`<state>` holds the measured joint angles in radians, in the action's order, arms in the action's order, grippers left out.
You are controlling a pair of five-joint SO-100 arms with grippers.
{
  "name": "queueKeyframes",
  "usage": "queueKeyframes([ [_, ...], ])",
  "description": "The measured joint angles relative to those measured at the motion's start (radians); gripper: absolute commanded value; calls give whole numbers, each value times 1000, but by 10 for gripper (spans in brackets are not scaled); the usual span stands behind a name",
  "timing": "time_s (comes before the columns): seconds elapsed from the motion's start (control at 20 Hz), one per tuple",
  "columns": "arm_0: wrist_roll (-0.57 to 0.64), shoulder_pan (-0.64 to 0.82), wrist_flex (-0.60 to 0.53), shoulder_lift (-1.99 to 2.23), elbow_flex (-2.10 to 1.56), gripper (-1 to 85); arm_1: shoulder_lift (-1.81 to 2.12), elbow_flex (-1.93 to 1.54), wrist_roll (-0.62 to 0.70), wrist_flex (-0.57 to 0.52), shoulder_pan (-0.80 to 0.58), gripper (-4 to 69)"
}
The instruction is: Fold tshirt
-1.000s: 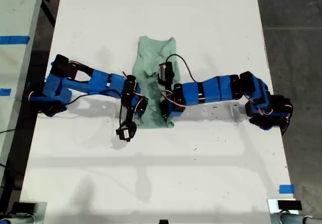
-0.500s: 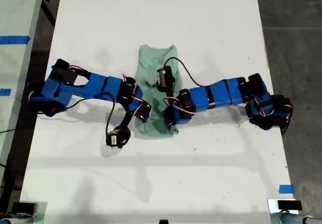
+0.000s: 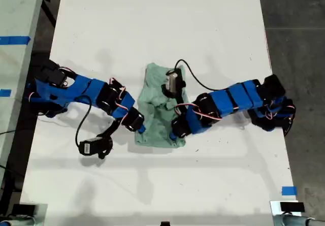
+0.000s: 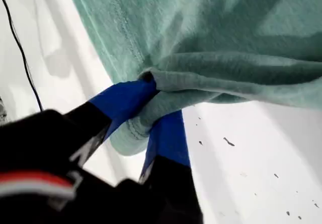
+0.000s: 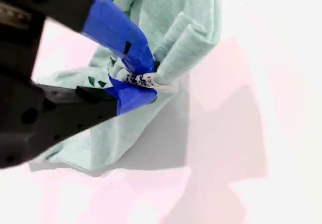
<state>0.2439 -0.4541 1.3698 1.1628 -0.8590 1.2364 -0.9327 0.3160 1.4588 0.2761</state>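
In the exterior view, the small pale mint-green cloth tshirt [image 3: 158, 115] lies bunched in the middle of the long white table [image 3: 203, 23]. One blue arm [image 3: 94, 90] reaches in from the exterior view's left and another blue arm [image 3: 231, 100] from its right, each touching a near corner of the cloth. In the first wrist view, my first gripper [image 4: 151, 95] is pinched tight on a rolled bit of the tshirt [image 4: 226, 32] by its stitched edge. In the second wrist view, my second gripper [image 5: 138, 78] is squeezed onto a fold of the tshirt [image 5: 191, 12], right at a little white label [image 5: 142, 80]. The cloth looks soft, light and floppy (it sags wherever nothing holds it). I think the stitched edges and corners are the best places to hold, with both pulling evenly.
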Motion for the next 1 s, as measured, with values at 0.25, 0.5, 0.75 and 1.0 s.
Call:
queueKeyframes([
  [0.25,106,110,67,69,0,0,89,-34,103,35,-158,-20],
  [0.5,339,351,112,69,0,0,118,-84,302,77,-400,-20],
  [0.75,511,569,89,69,0,0,120,-209,509,38,-611,-20],
  [1.0,623,693,-18,-66,0,0,146,-371,644,-118,-744,-21],
])
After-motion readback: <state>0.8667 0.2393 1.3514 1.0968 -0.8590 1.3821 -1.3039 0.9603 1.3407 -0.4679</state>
